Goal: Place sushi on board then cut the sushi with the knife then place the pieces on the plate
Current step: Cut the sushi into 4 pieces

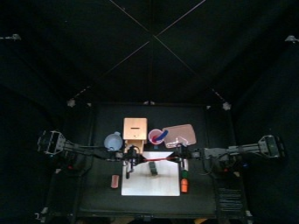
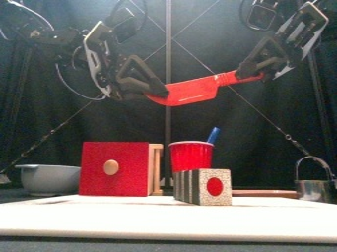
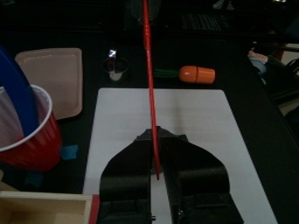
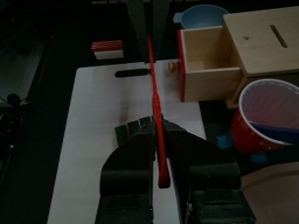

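Both pairs of jaws are clamped on the red knife (image 2: 198,91), the left jaws at one end and the right jaws at the other. The knife hangs between the two arms, high over the middle of the counter. I judge this to be a hand-over, so that one arm gets a better grip for cutting. In both wrist views the blade shows edge-on as a thin red line.

The sushi (image 2: 204,185) is a short piece that stands below the knife, near the middle of the white board (image 1: 146,185). It is on the board, not past its edge.

Behind the sushi, toward the counter's back edge, stand the red cup (image 2: 191,156) with the blue knife (image 2: 214,134), the wooden box (image 2: 112,169) and the pink tray (image 1: 181,133). The blue-grey bowl (image 2: 50,178) is toward the left edge and a metal cutter (image 2: 313,185) toward the right edge. An orange toy (image 3: 197,74) lies at the board's right edge, and a red and white toy (image 4: 107,47) lies beside its left edge. The cup and the box are close behind the sushi and could hinder an arm that comes down low.
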Motion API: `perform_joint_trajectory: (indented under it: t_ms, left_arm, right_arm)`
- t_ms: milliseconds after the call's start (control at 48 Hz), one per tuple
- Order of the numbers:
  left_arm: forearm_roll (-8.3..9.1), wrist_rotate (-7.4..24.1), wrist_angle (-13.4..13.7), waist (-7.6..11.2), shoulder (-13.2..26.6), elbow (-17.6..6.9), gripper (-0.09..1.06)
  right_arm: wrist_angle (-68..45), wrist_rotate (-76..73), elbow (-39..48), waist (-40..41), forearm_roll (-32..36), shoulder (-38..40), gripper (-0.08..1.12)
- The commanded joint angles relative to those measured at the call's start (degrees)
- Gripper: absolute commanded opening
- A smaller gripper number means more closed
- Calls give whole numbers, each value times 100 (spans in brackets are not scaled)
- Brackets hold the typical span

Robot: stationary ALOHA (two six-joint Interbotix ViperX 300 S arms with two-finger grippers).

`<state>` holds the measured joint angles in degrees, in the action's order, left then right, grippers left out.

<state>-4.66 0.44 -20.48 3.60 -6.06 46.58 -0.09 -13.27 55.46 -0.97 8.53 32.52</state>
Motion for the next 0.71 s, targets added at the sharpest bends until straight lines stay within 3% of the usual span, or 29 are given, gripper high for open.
perform_joint_trajectory:
  t_ms: [21, 417, 708]
  left_arm:
    - [44, -9, -26, -26, -70, -141, 41]
    - [255, -9, -18, -9, -97, -123, 40]
    - [255, -9, -18, -9, -105, -97, 40]
  right_arm:
    - [-62, -9, -114, -9, -9, -9, 48]
    - [967, -18, -272, 53, -123, -378, 48]
    - [1274, -9, -457, 79, -123, -483, 49]
